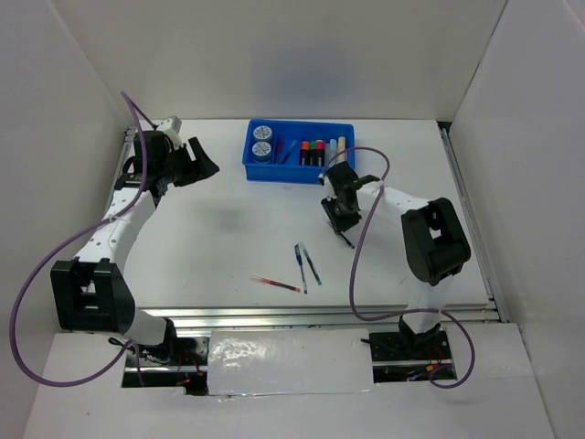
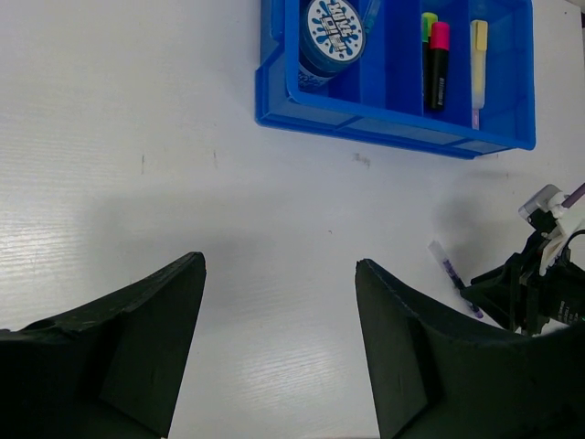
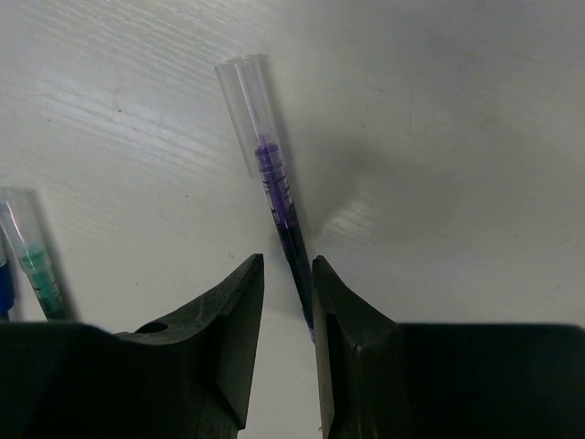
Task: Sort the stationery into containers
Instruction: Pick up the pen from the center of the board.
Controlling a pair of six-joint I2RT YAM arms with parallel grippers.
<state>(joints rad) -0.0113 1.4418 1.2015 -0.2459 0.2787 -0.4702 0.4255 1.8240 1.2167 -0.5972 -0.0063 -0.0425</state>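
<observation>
The blue tray (image 1: 297, 175) stands at the back of the table, holding two round blue tubs with white lids, pens and several highlighters (image 1: 315, 152). My right gripper (image 1: 344, 219) hovers just in front of the tray, closing on a thin purple pen (image 3: 274, 187) that sticks out past the fingertips (image 3: 247, 274) and casts a shadow on the table. A blue pen, a green pen and a red pen (image 1: 277, 284) lie on the table nearer the front. My left gripper (image 1: 205, 165) is open and empty at the back left. The left wrist view shows the tray (image 2: 393, 129) and a tub (image 2: 335, 27).
White walls close in the table at the back and both sides. A metal rail runs along the front edge (image 1: 320, 315). In the right wrist view a green-inked pen (image 3: 32, 256) lies at the left edge. The right arm (image 2: 535, 293) shows in the left wrist view.
</observation>
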